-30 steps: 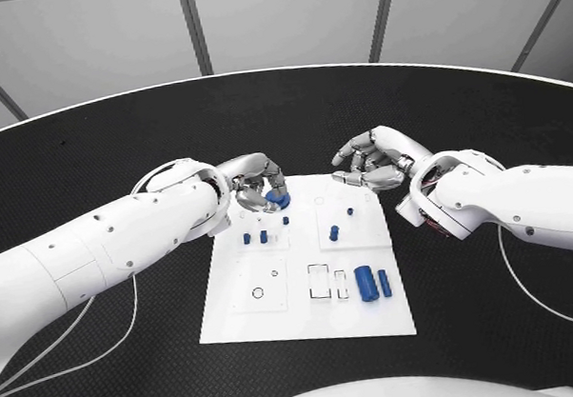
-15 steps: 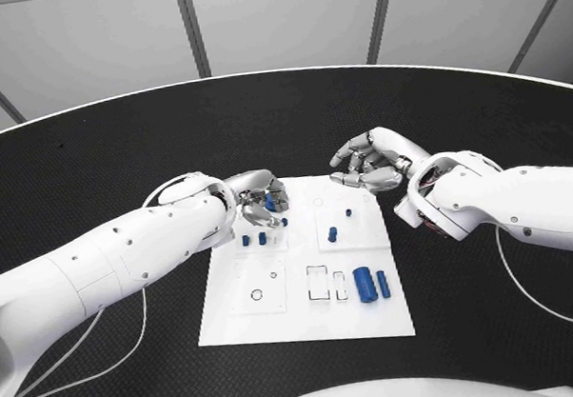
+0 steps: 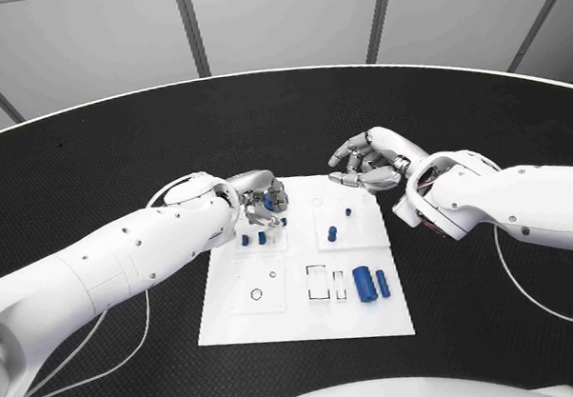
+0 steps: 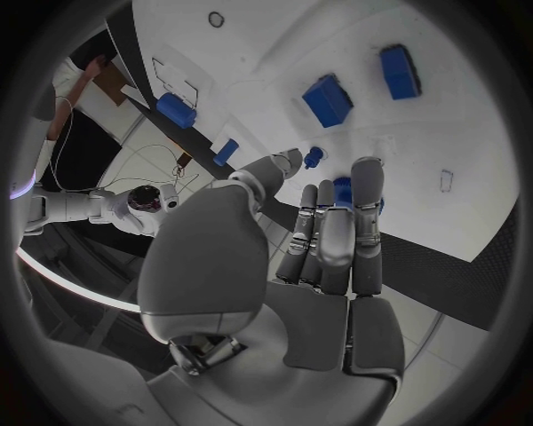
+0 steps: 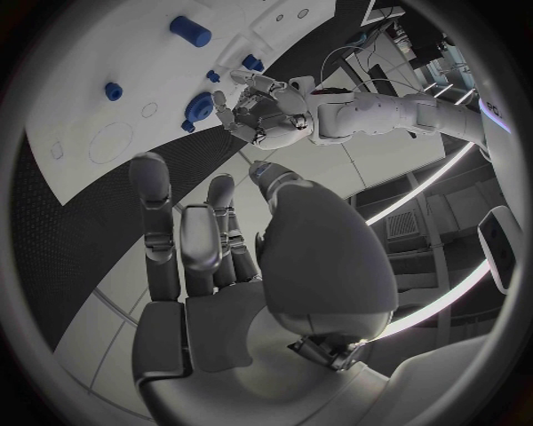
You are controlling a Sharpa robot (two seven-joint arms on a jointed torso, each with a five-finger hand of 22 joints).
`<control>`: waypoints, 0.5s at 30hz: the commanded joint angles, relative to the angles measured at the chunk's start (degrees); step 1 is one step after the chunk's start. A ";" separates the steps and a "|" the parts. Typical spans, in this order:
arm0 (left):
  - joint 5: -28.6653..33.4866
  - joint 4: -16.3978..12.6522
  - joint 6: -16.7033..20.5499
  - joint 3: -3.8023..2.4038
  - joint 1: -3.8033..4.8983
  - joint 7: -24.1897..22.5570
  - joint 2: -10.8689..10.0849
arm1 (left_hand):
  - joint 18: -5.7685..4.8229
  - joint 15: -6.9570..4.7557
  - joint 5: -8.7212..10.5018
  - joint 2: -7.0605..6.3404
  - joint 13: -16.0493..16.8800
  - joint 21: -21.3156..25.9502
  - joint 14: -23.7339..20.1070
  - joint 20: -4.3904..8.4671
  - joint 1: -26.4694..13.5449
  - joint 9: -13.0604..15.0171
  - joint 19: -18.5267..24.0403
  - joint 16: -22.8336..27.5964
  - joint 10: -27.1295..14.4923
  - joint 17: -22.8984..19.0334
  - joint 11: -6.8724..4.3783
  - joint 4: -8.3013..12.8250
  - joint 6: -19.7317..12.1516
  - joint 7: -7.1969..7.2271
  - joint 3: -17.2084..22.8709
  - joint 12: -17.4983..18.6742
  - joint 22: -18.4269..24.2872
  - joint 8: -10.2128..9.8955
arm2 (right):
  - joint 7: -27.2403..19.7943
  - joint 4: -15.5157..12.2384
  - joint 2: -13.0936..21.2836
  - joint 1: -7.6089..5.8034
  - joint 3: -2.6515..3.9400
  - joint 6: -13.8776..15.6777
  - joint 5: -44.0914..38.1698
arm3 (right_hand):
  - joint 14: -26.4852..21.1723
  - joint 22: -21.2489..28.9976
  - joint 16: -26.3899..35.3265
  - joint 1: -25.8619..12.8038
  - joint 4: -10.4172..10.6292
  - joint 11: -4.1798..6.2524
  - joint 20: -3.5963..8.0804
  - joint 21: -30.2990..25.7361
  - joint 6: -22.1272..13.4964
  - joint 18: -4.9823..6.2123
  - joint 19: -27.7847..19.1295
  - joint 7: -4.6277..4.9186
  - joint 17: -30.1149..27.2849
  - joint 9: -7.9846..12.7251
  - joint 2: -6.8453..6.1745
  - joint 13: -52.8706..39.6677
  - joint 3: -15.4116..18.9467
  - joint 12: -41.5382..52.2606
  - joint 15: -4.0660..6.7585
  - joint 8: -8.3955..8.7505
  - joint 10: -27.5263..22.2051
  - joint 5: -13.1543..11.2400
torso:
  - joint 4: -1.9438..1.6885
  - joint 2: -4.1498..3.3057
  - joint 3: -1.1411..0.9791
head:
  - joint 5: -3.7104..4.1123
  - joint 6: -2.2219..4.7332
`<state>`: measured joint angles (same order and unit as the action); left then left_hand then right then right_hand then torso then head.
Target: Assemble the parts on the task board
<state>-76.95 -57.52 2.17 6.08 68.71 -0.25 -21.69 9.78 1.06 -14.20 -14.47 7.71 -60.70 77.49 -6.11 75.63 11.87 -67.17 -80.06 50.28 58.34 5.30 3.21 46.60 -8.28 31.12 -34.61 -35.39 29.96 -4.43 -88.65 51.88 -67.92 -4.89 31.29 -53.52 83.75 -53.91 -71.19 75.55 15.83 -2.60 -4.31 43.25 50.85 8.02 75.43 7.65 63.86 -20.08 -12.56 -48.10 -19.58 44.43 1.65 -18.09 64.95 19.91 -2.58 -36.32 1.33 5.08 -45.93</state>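
— Fingers [image 3: 272,203] of the left hand [image 3: 261,204] are reaching down over a large blue part [image 3: 273,200] that still lies on the upper left corner of the task board [image 3: 307,326]. In the left wrist view the part [image 4: 343,190] peeps out past the fingertips.

— Which way does the hand go from there?

— Down and a little toward the lower part of the frame, I'd judge: the part lies right under the hand. How the part's long axis lies I cannot tell; the fingers cover most of it.

— And the other hand?

— The right hand [image 3: 367,164] hovers at the board's upper right corner, fingers loosely curled, nothing in them. The left is plainly nearer.

— Anything in the way?

— Two short blue pegs [image 3: 253,238] stand just below the left hand, two more [image 3: 342,222] mid-board. A fat blue cylinder [image 3: 364,283] and a slim one [image 3: 383,284] lie lower right, close together. The nearest pegs could get knocked.
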 commanded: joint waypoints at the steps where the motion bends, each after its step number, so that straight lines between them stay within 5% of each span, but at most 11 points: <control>1: -0.16 0.70 -0.83 0.00 -0.14 0.71 0.39 | -0.02 -0.06 -0.06 0.84 -0.24 -1.00 0.73 0.12 0.41 -0.12 -1.05 -0.50 0.64 0.27 0.07 0.29 0.69 -0.11 0.84 0.41 -1.34 -0.36 | 0.03 -0.02 0.01 0.00 0.00 -0.02 0.00 | -0.21 0.10 0.27 0.00 0.05 -0.09 0.21 -0.30 -0.21 0.88 0.01 0.10 0.01 0.00 -0.58 0.06 -0.26 -0.39 0.09 -0.23 -0.40 0.39 | 0.01 -0.01 -0.03 | 0.03 -0.08; 15: -0.30 2.51 -1.86 0.00 -0.40 0.90 1.96 | -0.54 -0.25 0.01 1.22 -0.45 -2.97 1.90 0.28 0.27 -0.11 -2.76 -1.24 1.54 1.55 -0.14 0.37 1.40 -0.11 1.54 0.52 -4.32 -0.49 | 0.10 0.03 -0.18 0.00 0.01 -0.07 0.00 | -0.21 0.13 0.36 -0.03 0.07 -0.08 0.21 -0.35 -0.17 0.87 0.05 0.09 -0.07 -0.01 -0.59 0.21 -0.28 -0.51 0.09 -0.27 -0.43 0.46 | 0.06 0.07 -0.08 | 0.06 -0.23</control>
<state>-77.25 -55.05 0.30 6.07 68.32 0.67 -19.78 9.78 0.85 -14.20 -13.79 7.32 -63.58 79.14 -5.83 75.83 11.81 -69.51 -80.99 51.44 59.90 5.20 3.56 47.53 -8.38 32.28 -34.38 -39.71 29.74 -4.33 -88.63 51.70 -67.92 -4.88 31.23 -53.52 83.75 -53.82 -71.19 75.55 15.89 -2.60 -4.31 43.25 50.85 8.01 75.43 7.65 63.86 -20.09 -12.56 -47.94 -19.64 44.11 1.65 -18.09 64.96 20.18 -2.52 -36.27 1.25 5.09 -46.13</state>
